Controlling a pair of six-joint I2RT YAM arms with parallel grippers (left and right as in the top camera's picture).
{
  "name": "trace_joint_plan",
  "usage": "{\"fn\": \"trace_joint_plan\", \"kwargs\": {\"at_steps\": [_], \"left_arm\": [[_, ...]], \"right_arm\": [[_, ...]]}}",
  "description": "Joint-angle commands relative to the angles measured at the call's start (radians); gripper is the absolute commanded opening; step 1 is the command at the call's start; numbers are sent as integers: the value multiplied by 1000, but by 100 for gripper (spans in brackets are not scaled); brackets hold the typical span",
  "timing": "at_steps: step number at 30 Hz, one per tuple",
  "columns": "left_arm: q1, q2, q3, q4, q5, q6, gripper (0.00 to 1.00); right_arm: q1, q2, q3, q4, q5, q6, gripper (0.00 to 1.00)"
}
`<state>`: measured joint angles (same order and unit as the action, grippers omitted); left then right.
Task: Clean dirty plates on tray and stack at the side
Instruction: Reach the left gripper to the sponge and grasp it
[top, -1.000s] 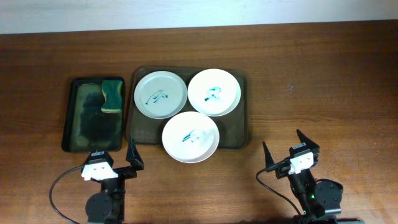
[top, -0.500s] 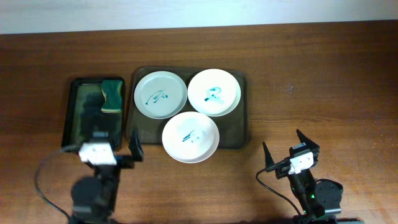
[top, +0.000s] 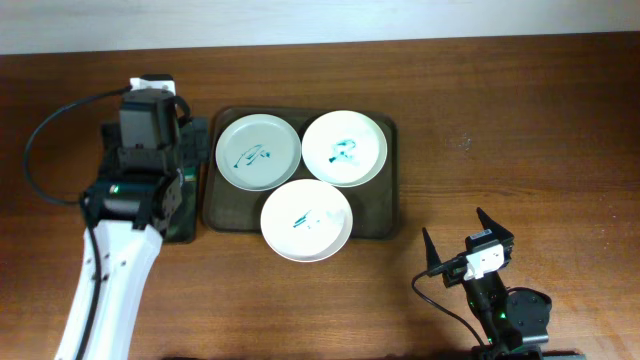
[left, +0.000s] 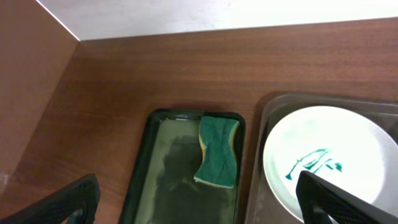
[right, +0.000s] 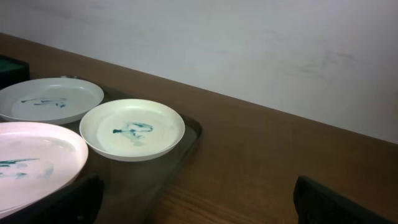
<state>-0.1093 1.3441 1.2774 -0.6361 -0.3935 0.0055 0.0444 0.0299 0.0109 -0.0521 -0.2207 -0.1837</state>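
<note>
Three white plates with teal smears lie on a brown tray: one back left, one back right, one in front. A green sponge lies at the back of a dark green tray left of the plates. My left arm hangs over that green tray and hides most of it in the overhead view. My left gripper is open and empty, above the sponge tray. My right gripper is open and empty at the front right, away from the plates.
The right wrist view shows the three plates and the tray's right rim, with bare wooden table to the right. A pale wall runs behind the table. A black cable loops from the left arm.
My left arm has lifted from the table's front left and swung back over the sponge tray. The right arm and the plates have not moved.
</note>
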Motion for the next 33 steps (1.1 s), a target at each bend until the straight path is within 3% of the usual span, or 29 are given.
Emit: {"fn": "trace_joint_plan", "kwargs": {"at_steps": [1,7,9,12,16,19,31,33], "left_arm": [[40,83,18,49,3,14,99],[175,248,18,104,85,14,100],[209,327,18,124,142,14,94],[211,415,18,158,153,14,91],[212,511,18,188,196,9,74],[212,576,18,225,225,-13,67],[212,670,18,327,304,-13,59],[212,687,18,328,304,-13,54]], "right_arm": [[-6,-4,-5,-5,8,0,98],[-6,-4,-5,-5,8,0,98],[-6,-4,-5,-5,8,0,98],[-6,-4,-5,-5,8,0,98],[-6,-4,-5,-5,8,0,98],[-6,-4,-5,-5,8,0,98],[-6,-4,-5,-5,8,0,98],[-6,-4,-5,-5,8,0,98]]}}
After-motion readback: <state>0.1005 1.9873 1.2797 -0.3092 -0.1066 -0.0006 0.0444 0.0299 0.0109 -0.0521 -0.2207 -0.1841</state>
